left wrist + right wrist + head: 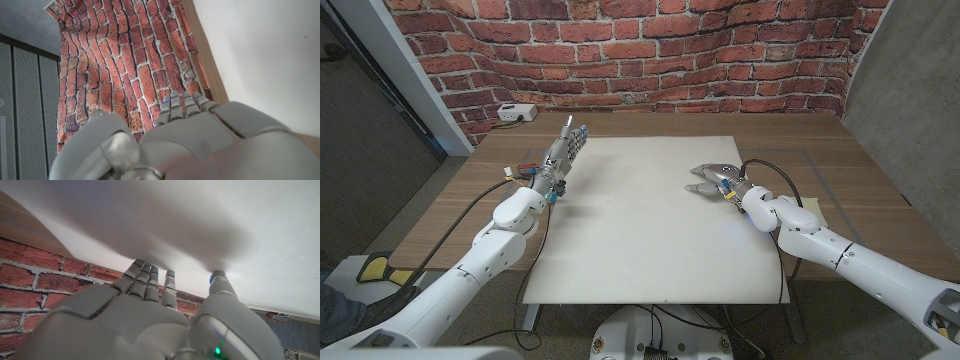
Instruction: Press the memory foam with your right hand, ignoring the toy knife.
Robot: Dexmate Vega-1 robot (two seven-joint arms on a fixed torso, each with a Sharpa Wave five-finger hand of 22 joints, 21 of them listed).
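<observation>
A large white flat pad [640, 220] covers the middle of the wooden table [840, 170]. My right hand [713, 180] is over the pad's right part, fingers spread and bent down towards it, holding nothing. In the right wrist view its fingertips [150, 272] reach the white surface [200, 220] under a broad shadow; I cannot tell whether they press in. My left hand [565, 150] stands at the pad's left edge with its fingers straight and together, empty. The left wrist view shows those fingers [182, 102] against the brick wall [130, 65].
A pale yellowish flat piece [817, 210] lies on the table behind my right forearm, partly hidden. A black cable [775, 166] loops near the right wrist. A small white box [516, 113] sits at the back left by the brick wall.
</observation>
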